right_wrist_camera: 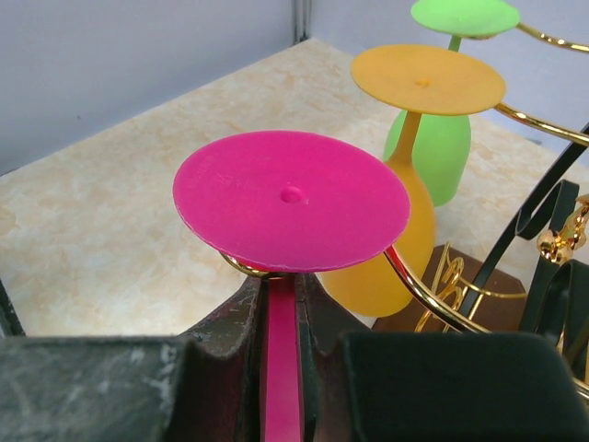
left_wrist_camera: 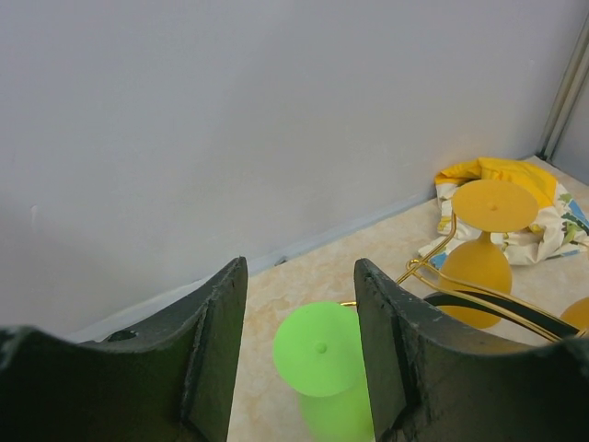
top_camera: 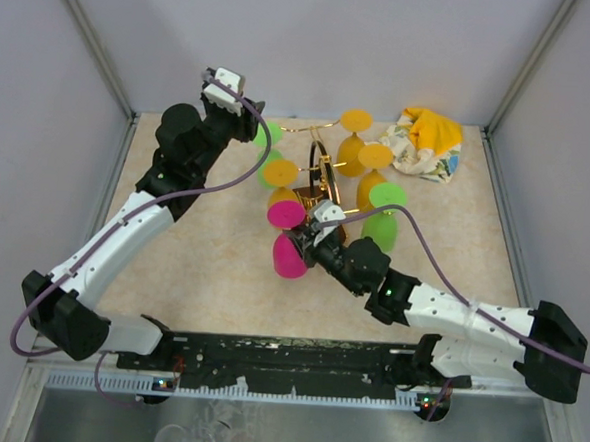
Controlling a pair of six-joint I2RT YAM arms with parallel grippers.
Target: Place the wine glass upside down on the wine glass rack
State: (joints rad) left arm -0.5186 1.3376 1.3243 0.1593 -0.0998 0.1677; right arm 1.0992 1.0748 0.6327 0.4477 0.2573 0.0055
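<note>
From above, the left arm reached to the far left of the bench [top_camera: 202, 265], its claw [top_camera: 253, 118] just beside a green glass [top_camera: 268, 134] at the rack's far-left arm. The wine glass rack [top_camera: 321, 178] stood mid-bench with orange glasses [top_camera: 351, 149] and another green one hanging foot-up from its gold arms. A crumpled cloth [top_camera: 425, 144] lay by the far right corner. The right claw [top_camera: 304, 237] sat at the rack's near side on the pink wine glass [top_camera: 289, 253], which was upside down, foot disc uppermost and bowl away from the rack's centre.

In the left wrist view, the left claw's [left_wrist_camera: 301, 267] fingers [left_wrist_camera: 216, 341] stood apart, and the green glass [left_wrist_camera: 322, 354] showed foot-up in the gap beyond them. No grip on it could be made out. A gold rack [left_wrist_camera: 433, 262] arm, an orange glass [left_wrist_camera: 488, 239] and the cloth [left_wrist_camera: 506, 175] lay to the right.

In the right wrist view, the right claw [right_wrist_camera: 281, 285] was clamped on the stem of the pink wine glass [right_wrist_camera: 293, 198]. The rack's [right_wrist_camera: 419, 290] gold arm curled just under the foot disc beside the stem. Whether the disc rested on it could not be told. An orange glass [right_wrist_camera: 428, 78] and a green one [right_wrist_camera: 465, 14] hung behind.
</note>
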